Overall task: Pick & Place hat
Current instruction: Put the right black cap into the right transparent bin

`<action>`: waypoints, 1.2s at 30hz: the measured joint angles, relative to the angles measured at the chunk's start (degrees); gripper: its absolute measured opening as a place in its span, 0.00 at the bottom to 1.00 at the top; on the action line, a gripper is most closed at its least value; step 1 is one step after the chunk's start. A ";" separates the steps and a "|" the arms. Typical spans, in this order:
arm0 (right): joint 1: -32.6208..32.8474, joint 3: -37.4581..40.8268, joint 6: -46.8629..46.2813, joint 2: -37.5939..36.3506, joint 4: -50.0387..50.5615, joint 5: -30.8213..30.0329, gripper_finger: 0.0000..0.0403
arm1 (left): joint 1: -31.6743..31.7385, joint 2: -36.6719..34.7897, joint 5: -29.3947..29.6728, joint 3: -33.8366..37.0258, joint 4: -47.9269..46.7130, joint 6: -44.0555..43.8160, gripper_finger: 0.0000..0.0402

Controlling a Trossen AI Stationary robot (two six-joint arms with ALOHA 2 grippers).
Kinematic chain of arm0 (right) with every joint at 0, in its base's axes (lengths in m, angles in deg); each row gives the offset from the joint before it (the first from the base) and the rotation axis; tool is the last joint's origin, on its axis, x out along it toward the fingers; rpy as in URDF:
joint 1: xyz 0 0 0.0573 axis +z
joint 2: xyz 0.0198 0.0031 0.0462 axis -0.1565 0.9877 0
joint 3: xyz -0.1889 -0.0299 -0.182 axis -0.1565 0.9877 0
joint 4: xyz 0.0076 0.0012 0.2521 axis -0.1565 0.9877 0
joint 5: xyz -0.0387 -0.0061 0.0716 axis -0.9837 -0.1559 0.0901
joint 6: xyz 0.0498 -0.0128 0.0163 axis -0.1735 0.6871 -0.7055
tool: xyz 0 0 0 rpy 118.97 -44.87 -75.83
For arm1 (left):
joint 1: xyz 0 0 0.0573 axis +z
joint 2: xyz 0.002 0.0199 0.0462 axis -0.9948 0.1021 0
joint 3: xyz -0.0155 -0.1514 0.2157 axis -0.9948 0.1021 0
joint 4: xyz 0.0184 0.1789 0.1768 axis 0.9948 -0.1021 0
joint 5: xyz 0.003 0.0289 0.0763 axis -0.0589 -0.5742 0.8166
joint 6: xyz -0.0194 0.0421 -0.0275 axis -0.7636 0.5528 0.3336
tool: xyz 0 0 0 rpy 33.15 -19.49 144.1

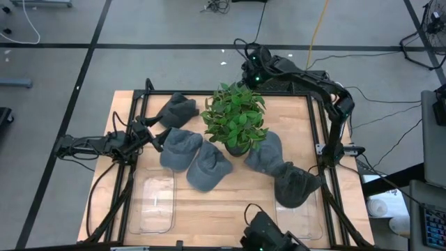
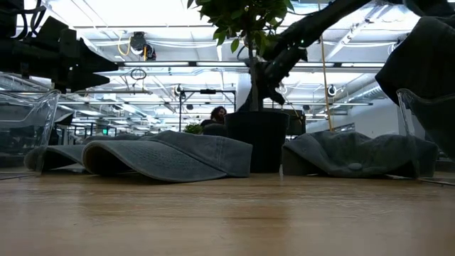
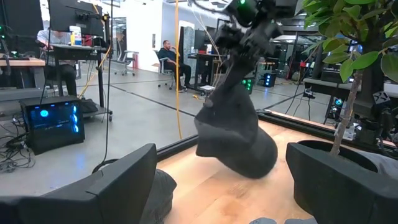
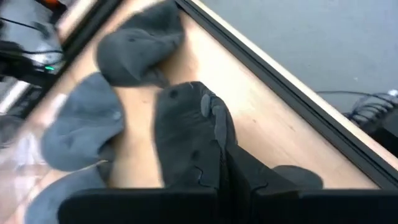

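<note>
My right gripper [image 1: 253, 74] is over the table's far edge, behind the potted plant [image 1: 235, 117], and is shut on a dark grey hat [image 3: 235, 134]. Plant leaves hide that hat in the high view. Several more grey hats lie flat on the table: one far left [image 1: 178, 108], two in the middle [image 1: 181, 148] [image 1: 208, 167], and one right of the pot [image 1: 268, 153]. A darker hat [image 1: 296, 185] is draped over the right clear bin. My left gripper [image 1: 150, 136] is open at the table's left side, beside the middle hats. My right gripper pinches the hat's upper end [image 3: 233, 65] between its two fingers [image 4: 249, 177], coming from above and pointing down. The hat hangs below the fingers, bunched and slack, with its lower end [image 3: 252, 165] clear of the table. I cannot tell which part of the hat is pinched.
The potted plant stands mid-table, its foliage reaching up close to my right arm. A clear bin [image 1: 153, 202] sits near left and another [image 2: 426, 135] near right. Dark frame rails [image 1: 313, 125] run along the table's sides. People sit in the room beyond.
</note>
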 joint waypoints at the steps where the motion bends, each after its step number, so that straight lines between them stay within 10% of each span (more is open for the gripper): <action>1: 0.00 0.00 0.02 -0.68 -0.10 0.40 0.00 | -0.01 -0.01 0.00 0.00 0.00 0.00 0.91; 26: -1.49 0.04 1.42 -17.82 0.65 1.40 0.00 | -0.01 -0.02 0.00 -0.01 0.00 0.00 0.91; 36: -1.49 0.04 -0.43 -25.63 -13.21 1.62 0.00 | -0.02 -0.02 0.00 -0.01 0.00 0.00 0.91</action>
